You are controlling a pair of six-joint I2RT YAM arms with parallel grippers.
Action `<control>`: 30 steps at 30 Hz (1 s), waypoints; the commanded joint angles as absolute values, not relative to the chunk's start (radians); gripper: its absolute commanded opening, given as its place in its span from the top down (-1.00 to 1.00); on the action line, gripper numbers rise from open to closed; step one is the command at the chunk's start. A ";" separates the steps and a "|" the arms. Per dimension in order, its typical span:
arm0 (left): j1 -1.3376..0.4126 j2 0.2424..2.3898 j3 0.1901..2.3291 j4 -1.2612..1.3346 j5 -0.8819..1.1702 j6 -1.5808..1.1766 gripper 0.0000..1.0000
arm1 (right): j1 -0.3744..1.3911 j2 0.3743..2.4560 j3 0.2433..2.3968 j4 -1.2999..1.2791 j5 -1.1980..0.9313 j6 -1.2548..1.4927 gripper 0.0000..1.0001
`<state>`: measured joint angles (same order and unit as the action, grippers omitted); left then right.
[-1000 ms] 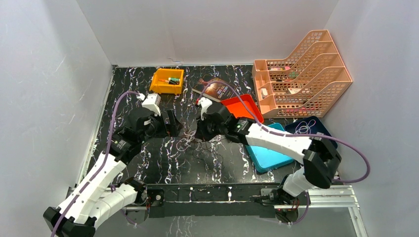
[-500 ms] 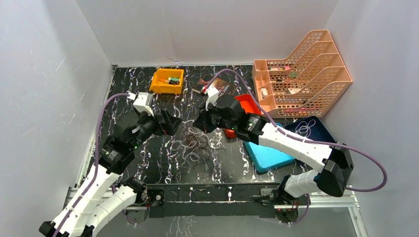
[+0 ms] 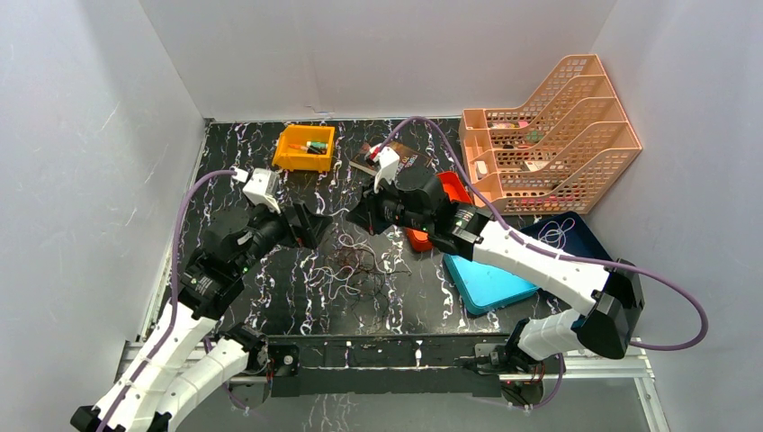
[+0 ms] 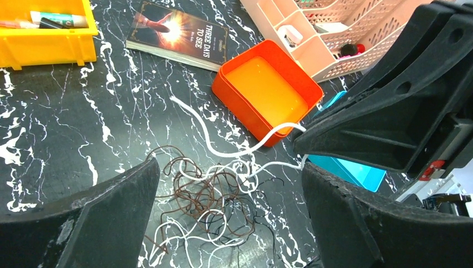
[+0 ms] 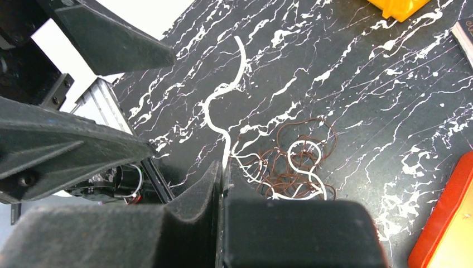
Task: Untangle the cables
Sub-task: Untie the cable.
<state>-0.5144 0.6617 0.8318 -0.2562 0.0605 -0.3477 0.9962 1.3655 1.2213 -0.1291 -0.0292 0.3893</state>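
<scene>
The cables [image 3: 355, 265] lie as a loose tangle of brown, black and whitish cords on the black marbled table, between the two arms. In the left wrist view the tangle [image 4: 206, 206] sits below and between my wide-apart fingers. My left gripper [image 3: 310, 225] hovers open just left of the tangle, holding nothing. My right gripper [image 3: 360, 216] is shut on the whitish cable [image 5: 225, 151], raised behind the tangle. That cord runs taut from the pinched jaws down into the heap [image 5: 295, 162], and its free end sticks out in the air toward the left gripper.
An orange tray [image 3: 445, 198] and a book [image 3: 396, 160] lie behind the right gripper. A yellow bin [image 3: 304, 147] sits at the back left, a peach file rack [image 3: 549, 135] at the back right. A teal tray [image 3: 486, 279] and a dark blue tray [image 3: 562, 232] are at the right.
Both grippers were close together over the tangle. The right one has lifted and moved back with the whitish cable; the left one has also risen, still open.
</scene>
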 commanded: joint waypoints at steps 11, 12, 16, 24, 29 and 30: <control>-0.518 0.591 0.780 -0.085 0.282 -0.291 -0.97 | 1.000 1.246 1.269 0.031 0.183 0.471 1.00; -0.518 0.589 0.766 -0.065 0.285 -0.295 -0.97 | 1.000 1.240 1.266 0.044 0.198 0.489 1.00; -0.518 0.606 0.700 0.071 0.313 -0.306 -0.97 | 1.000 1.234 1.266 0.104 0.206 0.534 1.00; -0.520 0.787 0.638 0.394 0.337 -0.329 -0.93 | 0.999 1.262 1.298 0.124 0.164 0.577 1.00; -0.591 0.936 0.640 0.611 0.399 -0.289 -0.88 | 1.000 1.253 1.287 0.127 0.139 0.600 1.00; -0.607 0.952 0.637 0.635 0.404 -0.265 -0.83 | 1.000 1.253 1.287 0.125 0.134 0.603 1.00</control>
